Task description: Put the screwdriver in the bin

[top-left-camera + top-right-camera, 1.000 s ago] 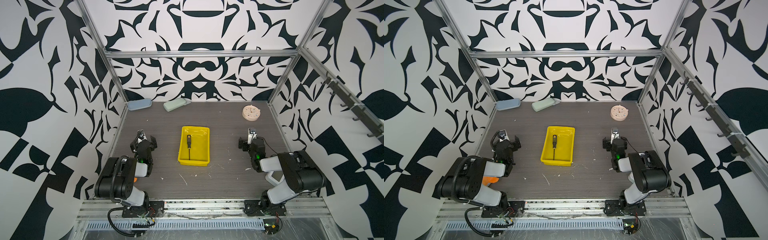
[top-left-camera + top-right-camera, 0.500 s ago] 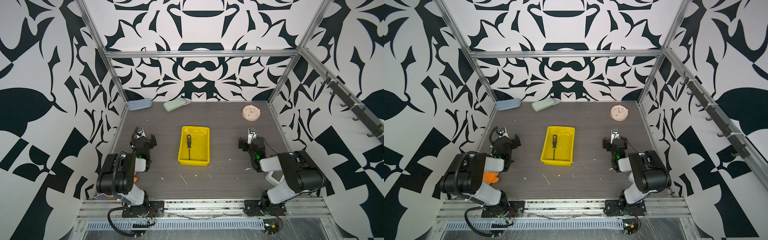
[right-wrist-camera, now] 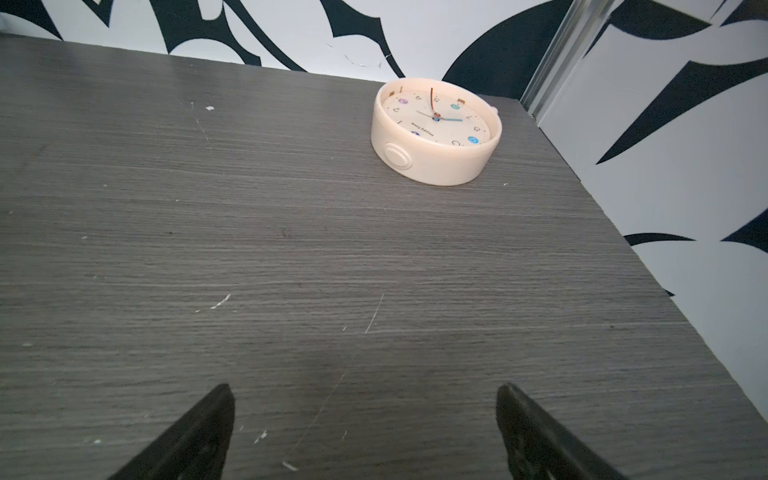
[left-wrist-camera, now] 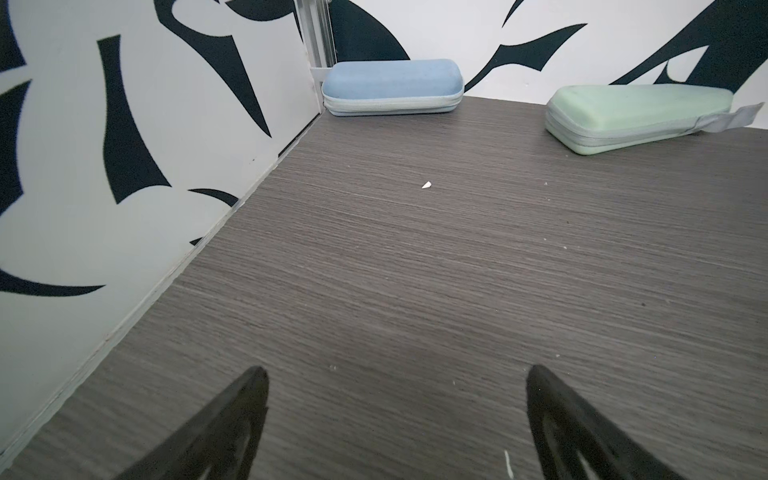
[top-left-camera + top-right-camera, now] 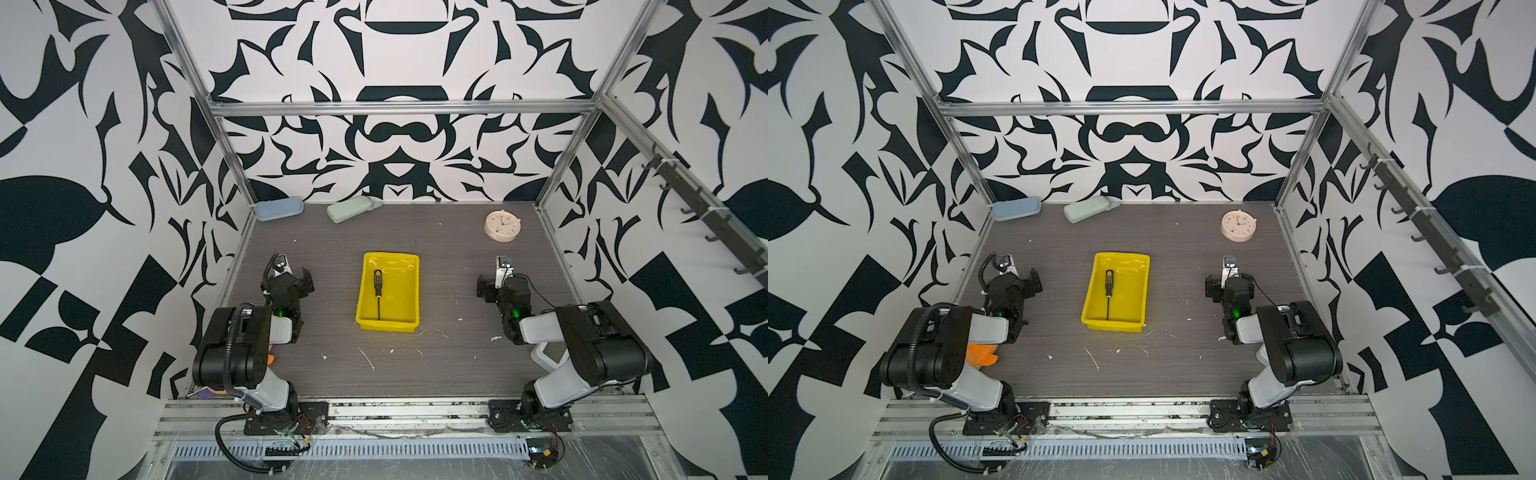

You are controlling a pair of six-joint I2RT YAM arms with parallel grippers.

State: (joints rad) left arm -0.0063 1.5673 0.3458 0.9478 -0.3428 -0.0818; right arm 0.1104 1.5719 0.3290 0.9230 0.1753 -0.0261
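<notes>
The screwdriver, black-handled with a thin dark shaft, lies lengthwise inside the yellow bin at mid-table in both top views. My left gripper rests low by the left wall, well left of the bin. In the left wrist view it is open over bare table. My right gripper sits far to the right of the bin. The right wrist view shows it open with nothing between its fingers.
A pale blue case and a green case lie along the back wall. A cream clock lies at the back right. An orange object sits under the left arm, a white device under the right.
The left arm has shifted slightly at the table's left side. The right arm, the screwdriver and the bin have stayed where they were.
</notes>
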